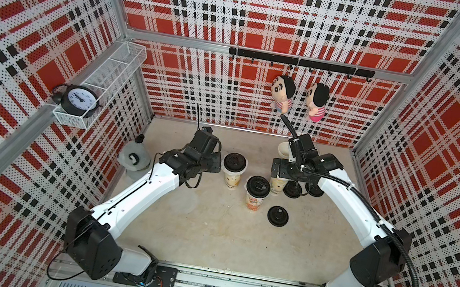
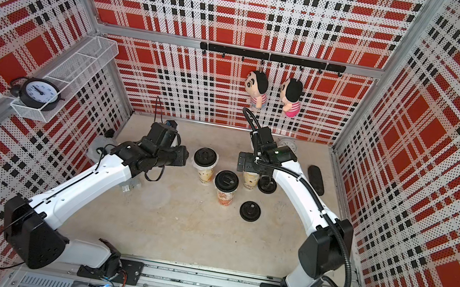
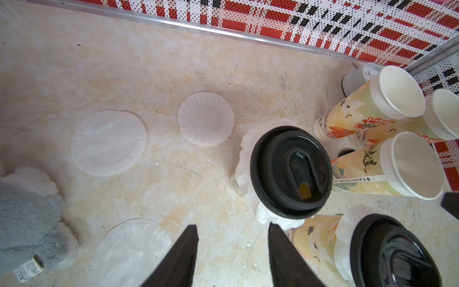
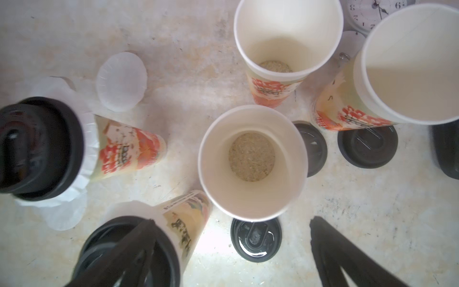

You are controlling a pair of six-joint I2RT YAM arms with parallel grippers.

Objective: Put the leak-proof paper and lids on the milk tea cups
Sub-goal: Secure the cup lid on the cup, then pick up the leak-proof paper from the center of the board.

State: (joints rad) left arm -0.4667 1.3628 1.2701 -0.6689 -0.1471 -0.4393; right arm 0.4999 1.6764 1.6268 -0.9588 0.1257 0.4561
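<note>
Right claw gapes wide, uncovered milk tea cup just ahead.

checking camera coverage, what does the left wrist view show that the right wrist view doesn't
Only left wrist: a grey plush toy and the plaid wall. Only right wrist: grainy filling at the bottom of open cups. Both: loose leak-proof paper on the table, two lidded cups with paper under the black lids, and open cups.
</note>
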